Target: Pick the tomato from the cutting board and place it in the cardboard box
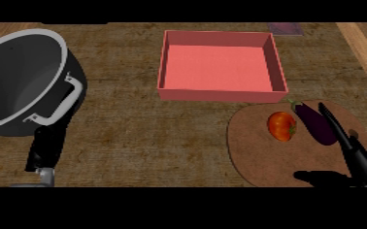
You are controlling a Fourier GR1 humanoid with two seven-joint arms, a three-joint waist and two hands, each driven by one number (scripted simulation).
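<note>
- While nothing has been lifted yet, I call this the approach step: the tomato is on the board and neither hand touches it.
- Biggest thing on my screen is the dark metal stockpot with its pale rim and grey handle (pixel 32 80), far left on the brown wooden counter (pixel 143 140); it plays no part in this job.
- Next in size, the rectangular pink-red cardboard box with low walls (pixel 221 67) sits at top centre, open side up, nothing in it that I can see.
- Below and right of it lies the rounded brown wooden cutting board (pixel 258 150), its upper edge near the box's front wall.
- My right hand (pixel 347 148) comes in at the lower right over the board, long fingers stretched out straight and wide, thumb low, holding nothing.
- My left hand (pixel 44 148) hangs at the lower left beside the pot; I cannot tell how its fingers are set.
- A dark purple aubergine (pixel 315 122) lies just right of the target, so I judge the reach needs care.
- Smallest, the red-orange tomato (pixel 282 125) rests on the board's upper part; next I'd bring the right hand left, close round it, then lift toward the box.
- No brand, label or writing readable anywhere.
</note>
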